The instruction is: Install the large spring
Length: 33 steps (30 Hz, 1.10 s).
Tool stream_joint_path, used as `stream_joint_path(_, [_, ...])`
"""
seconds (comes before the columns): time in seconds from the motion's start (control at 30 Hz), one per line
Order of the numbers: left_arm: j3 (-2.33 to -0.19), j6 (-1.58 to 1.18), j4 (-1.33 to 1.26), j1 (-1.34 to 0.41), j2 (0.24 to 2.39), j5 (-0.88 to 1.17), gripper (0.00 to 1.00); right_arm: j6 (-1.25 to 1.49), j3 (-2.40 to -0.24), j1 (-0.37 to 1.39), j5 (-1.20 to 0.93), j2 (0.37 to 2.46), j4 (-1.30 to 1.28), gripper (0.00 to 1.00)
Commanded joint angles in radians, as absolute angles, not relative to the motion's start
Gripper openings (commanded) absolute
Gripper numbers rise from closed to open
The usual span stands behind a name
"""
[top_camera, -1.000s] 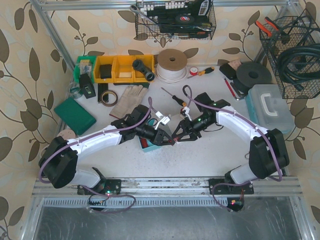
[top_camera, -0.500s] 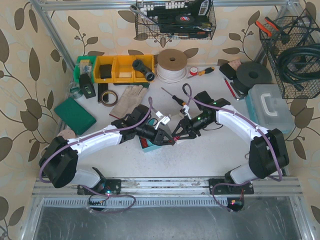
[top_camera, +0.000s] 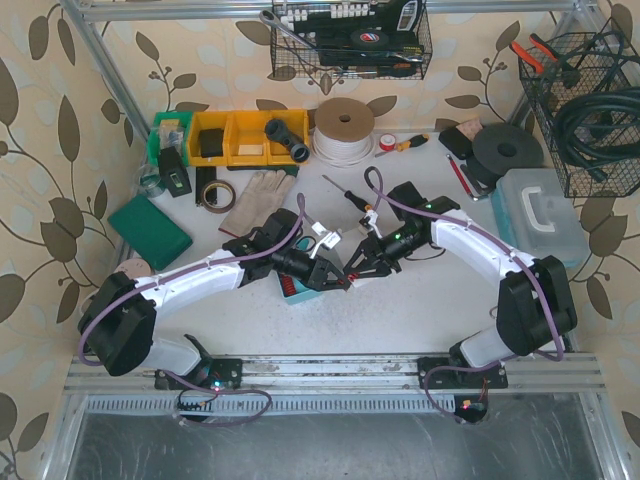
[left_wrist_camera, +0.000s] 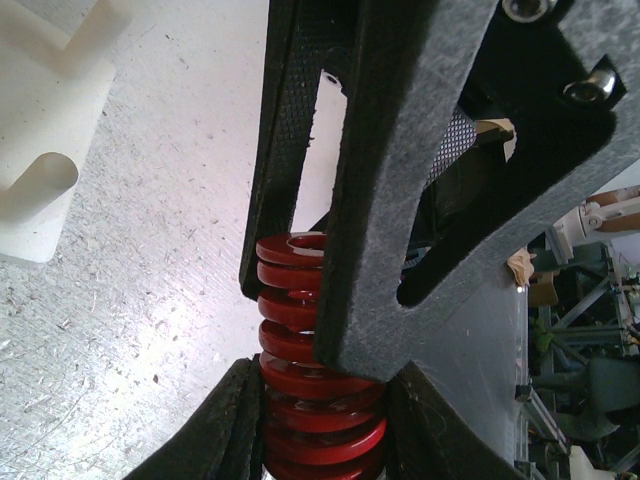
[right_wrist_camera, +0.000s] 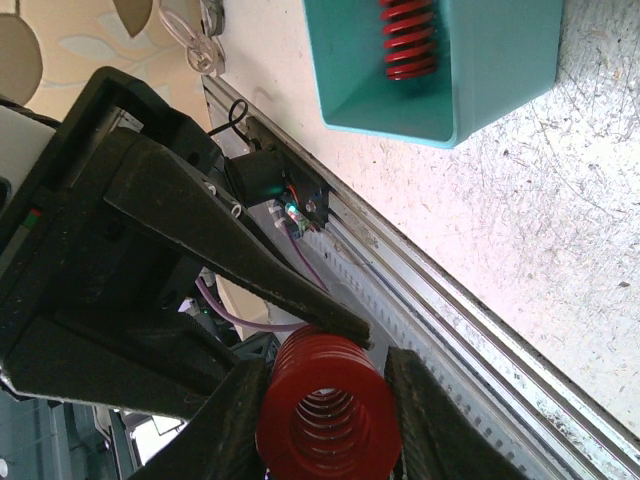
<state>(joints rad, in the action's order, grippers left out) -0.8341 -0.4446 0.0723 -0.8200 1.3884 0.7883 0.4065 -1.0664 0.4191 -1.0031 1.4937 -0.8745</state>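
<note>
Clamping red spring [right_wrist_camera: 322, 405], teal bin [right_wrist_camera: 440, 95] nearby

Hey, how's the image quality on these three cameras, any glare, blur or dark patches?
Top external: evenly lit, fairly sharp. Left wrist: table glares white beside the large spring; the fingers are near-black; background at right is blurred. Right wrist: teal bin crisp, spring a little soft, fingers underexposed.

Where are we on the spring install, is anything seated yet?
Done: the large spring is clear of the teal bin, held above the table. In hand: the left gripper has its jaws shut on one end. The right gripper has its jaws flanking the other end; whether they clamp it I cannot tell. Left: seating it, since it sits on no mount yet.
</note>
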Motion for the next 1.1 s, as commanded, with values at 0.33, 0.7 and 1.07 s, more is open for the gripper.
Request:
stream_joint_path(0.33, [-0.858, -0.438, 0.159, -0.830, 1.271, 0.559, 0.77, 0.400, -1.119, 0.386, -0.727, 1.437, -0.862, 0.00])
stream_joint_path(0.7, [-0.580, -0.573, 0.106, -0.827, 0.801, -0.066, 0.78, 0.400, -1.199, 0.464, -0.073, 1.285, -0.786, 0.00])
stream_joint_path(1.07, [-0.432, -0.675, 0.118, -0.825, 0.546, -0.368, 0.83, 0.334, -1.415, 0.668, 0.217, 1.457, -0.810, 0.00])
